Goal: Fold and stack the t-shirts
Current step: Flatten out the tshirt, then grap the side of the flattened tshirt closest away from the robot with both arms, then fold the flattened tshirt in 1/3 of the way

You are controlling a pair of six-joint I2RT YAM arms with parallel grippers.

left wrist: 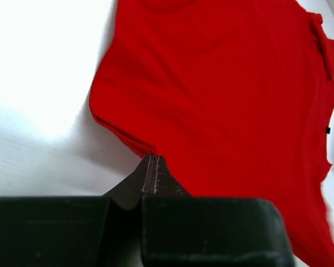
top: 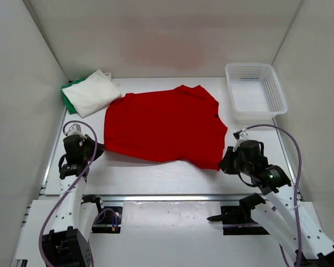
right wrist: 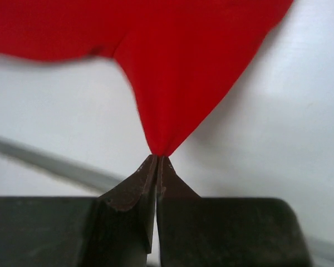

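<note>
The red t-shirt lies spread across the middle of the table, also filling the left wrist view. My left gripper is shut on its near-left hem corner, fingertips pinching the edge. My right gripper is shut on the near-right corner, and the red cloth rises taut from its closed tips. A folded white t-shirt rests on a folded green t-shirt at the back left.
A white mesh basket stands at the back right. White walls enclose the table on three sides. A metal rail runs along the near edge between the arm bases.
</note>
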